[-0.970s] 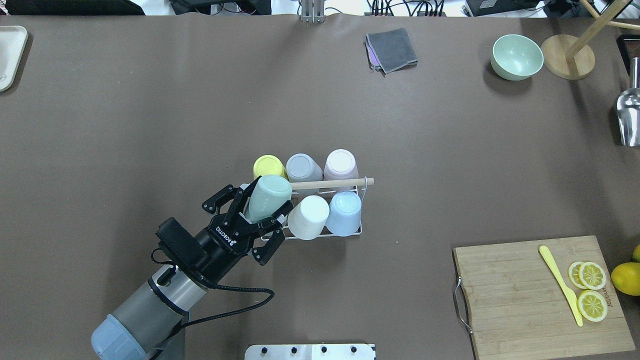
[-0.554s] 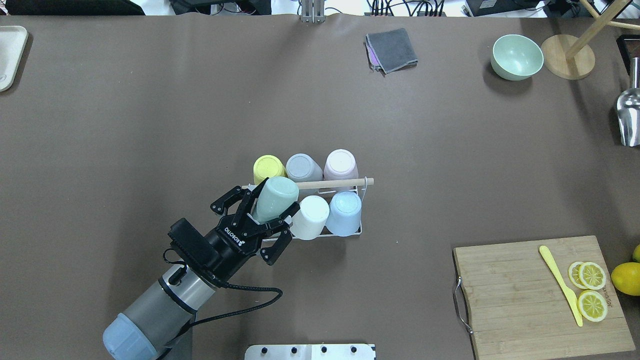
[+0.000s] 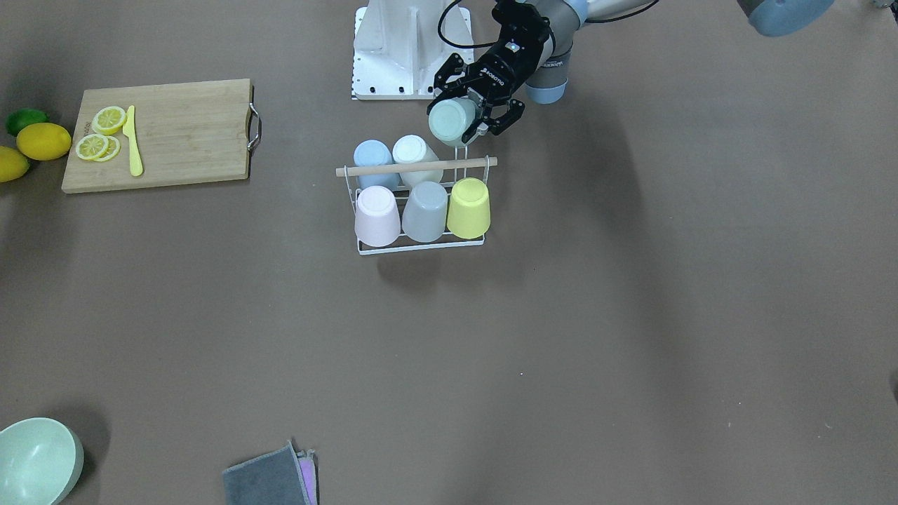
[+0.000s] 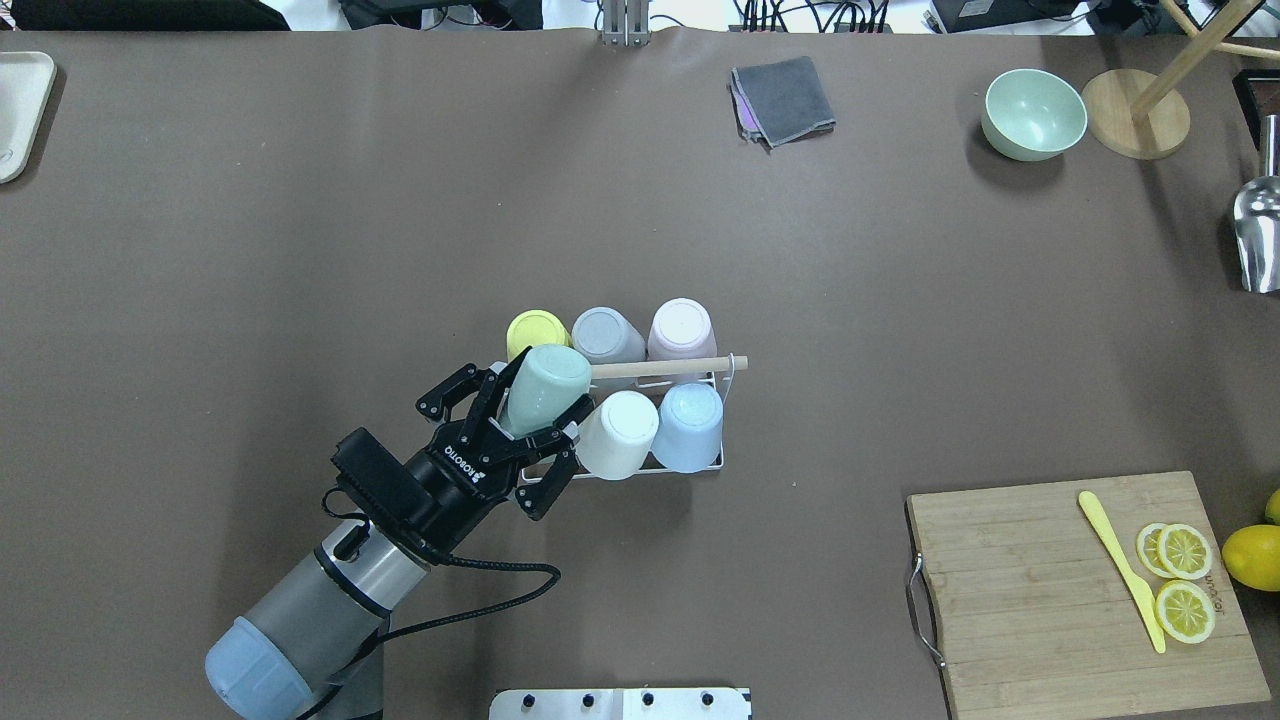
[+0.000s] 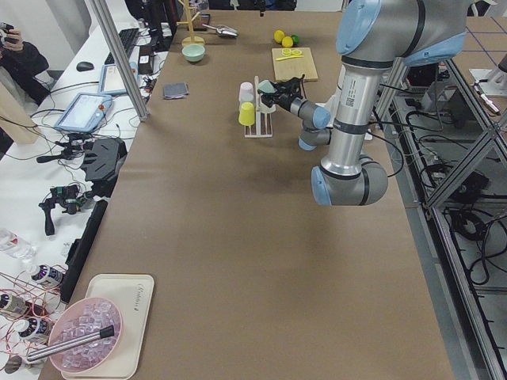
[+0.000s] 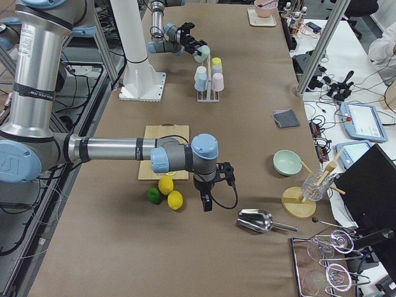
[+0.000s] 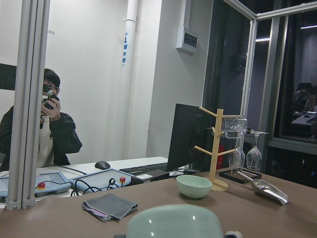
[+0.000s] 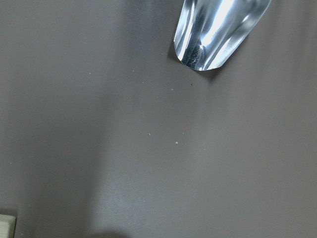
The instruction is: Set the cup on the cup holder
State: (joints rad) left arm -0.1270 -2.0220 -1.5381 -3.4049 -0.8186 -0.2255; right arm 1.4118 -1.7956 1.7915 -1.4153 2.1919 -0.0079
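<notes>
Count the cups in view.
6. On the cup holder: yellow cup, grey cup, pink cup far row; white cup, blue cup near row. In left gripper: green cup.

Mint cup (image 4: 545, 382) looked smooth matt plastic. Holder (image 3: 421, 247) was thin white-coated wire, and its rod (image 4: 670, 367) was pale bare wood. Table (image 4: 300, 200) cover was matt brown, paper-like. Scoop (image 8: 218, 29) was polished metal, mirror-glossy. Board (image 4: 1040, 600) was grainy unfinished wood. Cloth (image 4: 788, 98) was soft grey fabric.
</notes>
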